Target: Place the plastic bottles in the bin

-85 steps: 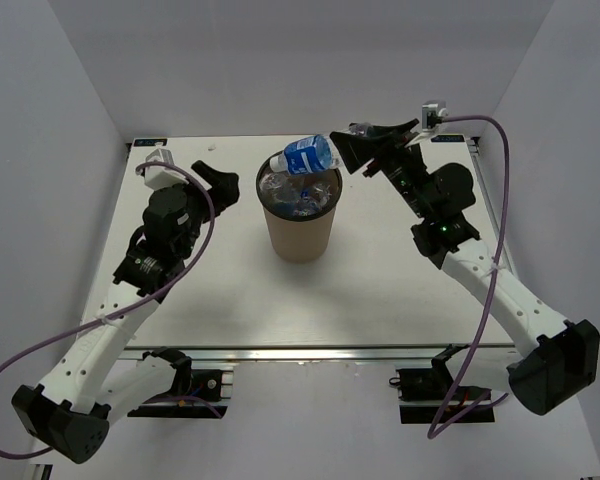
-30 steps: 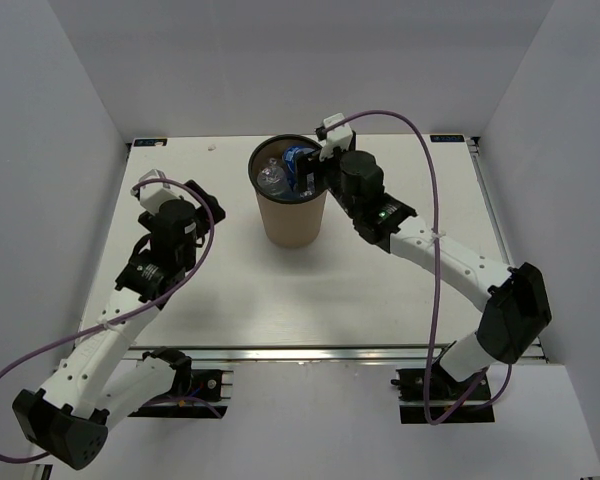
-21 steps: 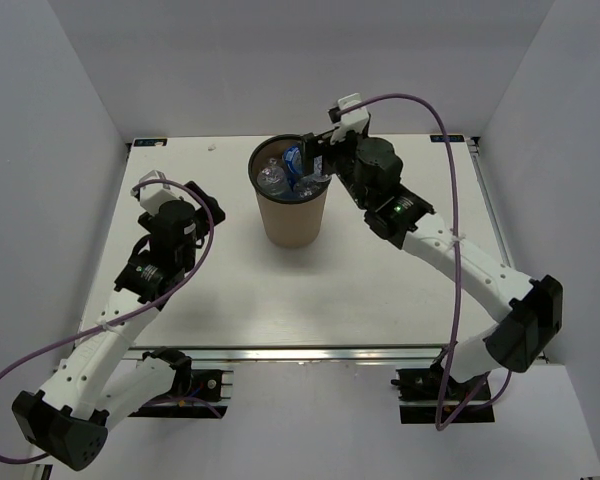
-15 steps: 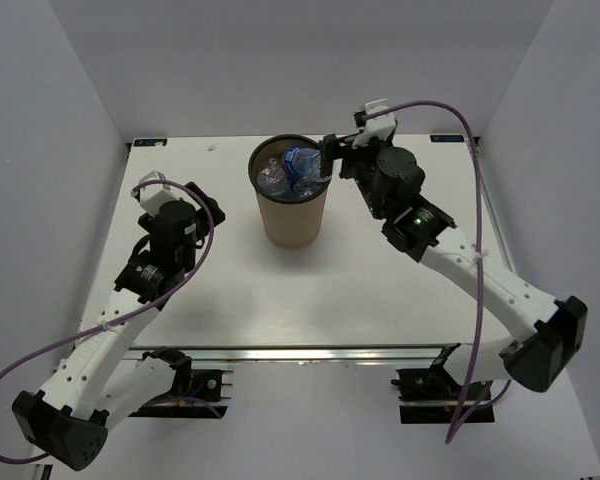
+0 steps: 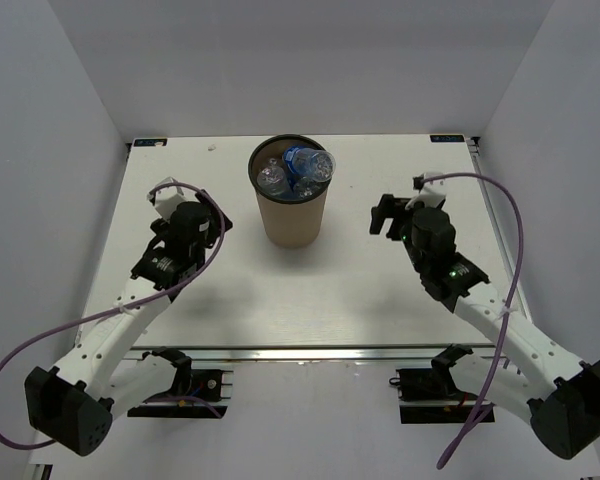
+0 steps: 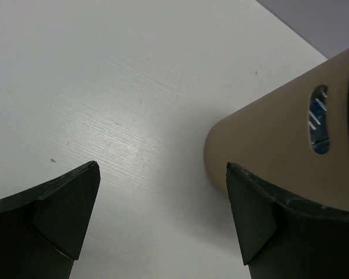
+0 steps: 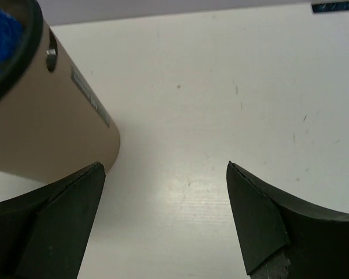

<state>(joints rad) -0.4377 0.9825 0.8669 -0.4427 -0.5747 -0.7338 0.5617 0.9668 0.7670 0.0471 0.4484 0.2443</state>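
Note:
The brown bin (image 5: 294, 210) stands upright at the back middle of the table. Several clear plastic bottles (image 5: 298, 170) with blue labels lie inside it, their tops at the dark rim. My left gripper (image 5: 216, 218) is open and empty, left of the bin. In the left wrist view the bin's wall (image 6: 285, 133) shows at the right, beyond the open gripper (image 6: 163, 192). My right gripper (image 5: 383, 215) is open and empty, right of the bin. In the right wrist view the bin (image 7: 43, 125) shows at the upper left, beyond the open gripper (image 7: 166, 195).
The white table (image 5: 330, 290) ends at a metal rail along the near edge. White walls enclose the left, back and right sides. Purple cables trail from both arms.
My right gripper held a bottle over the bin, lowered it in, let go, and has drawn back right and toward the near side. My left arm has shifted slightly toward the near side.

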